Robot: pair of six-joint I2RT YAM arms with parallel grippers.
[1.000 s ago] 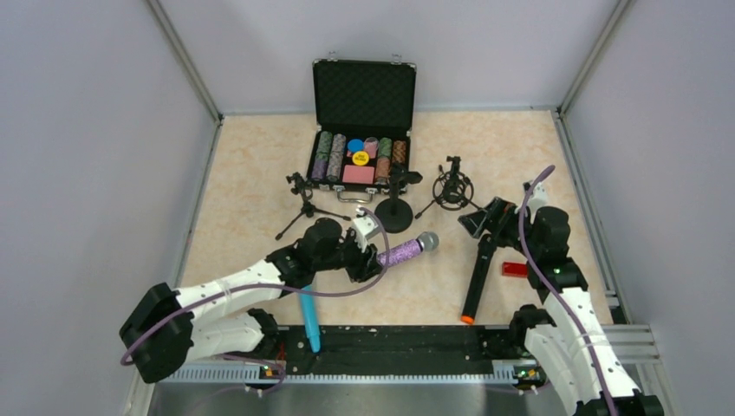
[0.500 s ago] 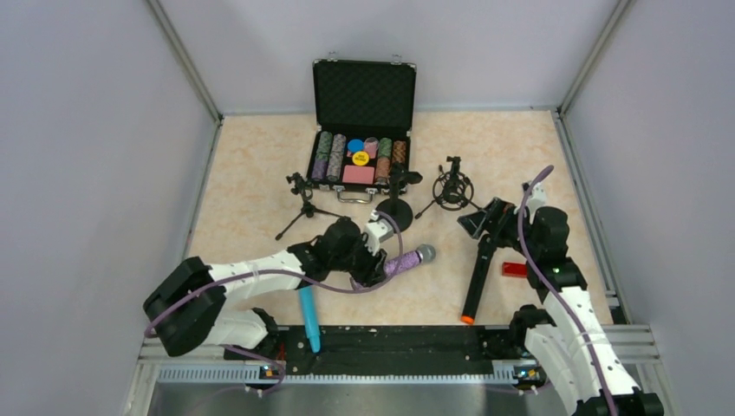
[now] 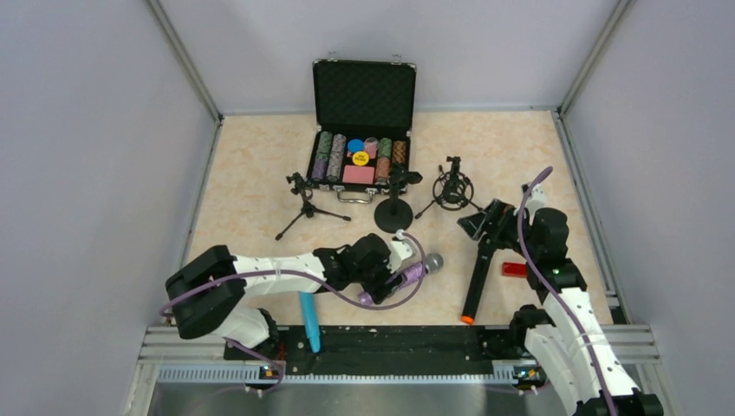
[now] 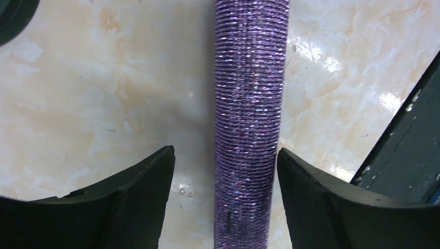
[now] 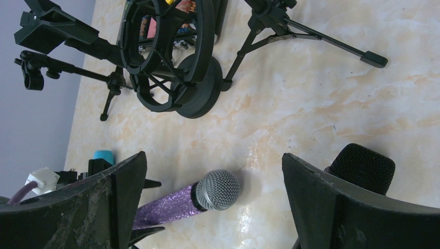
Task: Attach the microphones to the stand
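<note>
Turquoise microphone (image 3: 308,319): flat on tabletop (image 3: 260,191), front-left of round-base stand (image 3: 394,212), untouched.

Your left gripper (image 4: 224,155): fingers apart, straddling purple microphone (image 4: 251,104) handle. Gap each side, no clamp. Likely centring for mid-body grasp.

Purple microphone: glittery wrap, silver grille, lying just in front of stand, grille pointing right.

Black microphone (image 3: 477,277): orange end, lying front-right of stand.

Your right gripper (image 5: 212,155): spread wide beside its grille end, holding nothing. Likely waiting.

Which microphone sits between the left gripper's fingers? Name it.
The glittery purple microphone, lying between the left gripper's open fingers; the turquoise microphone and the black microphone lie elsewhere on the table.
</note>
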